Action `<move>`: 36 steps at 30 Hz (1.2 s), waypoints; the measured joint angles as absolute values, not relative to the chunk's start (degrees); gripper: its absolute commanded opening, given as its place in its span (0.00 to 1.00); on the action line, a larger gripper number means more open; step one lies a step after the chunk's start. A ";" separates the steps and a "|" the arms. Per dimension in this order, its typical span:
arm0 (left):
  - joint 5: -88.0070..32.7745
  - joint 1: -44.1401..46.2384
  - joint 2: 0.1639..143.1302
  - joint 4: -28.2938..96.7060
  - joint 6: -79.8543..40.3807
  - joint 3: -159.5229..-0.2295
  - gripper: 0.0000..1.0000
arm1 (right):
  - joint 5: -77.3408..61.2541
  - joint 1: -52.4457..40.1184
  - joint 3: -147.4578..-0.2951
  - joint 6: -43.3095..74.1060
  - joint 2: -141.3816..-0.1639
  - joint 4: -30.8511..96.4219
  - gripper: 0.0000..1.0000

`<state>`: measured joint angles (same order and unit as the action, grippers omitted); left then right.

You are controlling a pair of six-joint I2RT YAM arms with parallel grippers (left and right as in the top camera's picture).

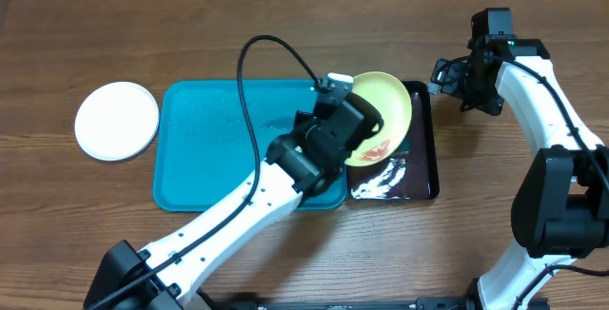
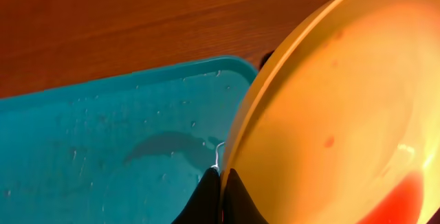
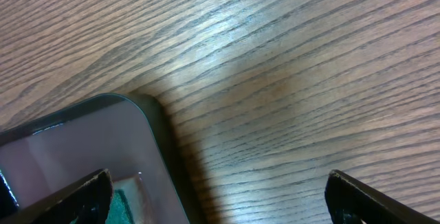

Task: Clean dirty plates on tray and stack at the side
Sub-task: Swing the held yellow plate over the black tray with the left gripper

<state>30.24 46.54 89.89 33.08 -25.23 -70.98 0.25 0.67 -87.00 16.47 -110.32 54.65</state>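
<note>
My left gripper is shut on the rim of the pale yellow plate and holds it tilted over the black tray. The left wrist view shows the jaws pinching the yellow plate's edge, with a red smear low on the plate. The turquoise tray lies under my left arm, wet and bare, and also shows in the left wrist view. The white plate lies on the table left of the tray. The mint plate is out of view. My right gripper is open and empty.
The glossy black tray lies against the turquoise tray's right side, with a shiny wet patch at its front. In the right wrist view its corner and something green show beside my open jaws.
</note>
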 measured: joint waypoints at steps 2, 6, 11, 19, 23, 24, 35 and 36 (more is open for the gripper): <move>32.73 48.73 89.89 32.47 -23.86 -70.98 0.04 | 0.23 0.67 -87.00 16.47 -110.32 54.63 1.00; 36.95 51.90 89.89 30.92 -21.41 -71.00 0.04 | 0.23 0.67 -87.00 16.49 -110.32 54.63 1.00; 43.92 56.60 89.89 28.34 -15.46 -71.00 0.04 | 0.23 0.67 -87.00 16.49 -110.32 54.61 1.00; 56.25 64.05 89.89 27.18 -7.66 -71.00 0.04 | 0.23 0.67 -87.00 16.47 -110.32 54.63 1.00; 62.78 67.33 89.89 25.26 -4.38 -71.00 0.04 | 0.23 0.67 -87.00 16.49 -110.32 54.63 1.00; 64.14 67.99 89.89 24.64 -3.44 -71.00 0.04 | 0.23 0.67 -87.00 16.49 -110.32 54.63 1.00; 75.09 72.34 89.89 12.34 9.96 -71.09 0.04 | 0.23 0.67 -87.00 16.47 -110.32 54.65 1.00; 75.85 72.42 89.89 11.31 11.22 -71.11 0.04 | 0.23 0.67 -87.00 16.49 -110.32 54.61 1.00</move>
<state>75.85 72.42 89.89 11.31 11.22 -71.11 0.23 0.67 -87.00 16.49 -110.32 54.61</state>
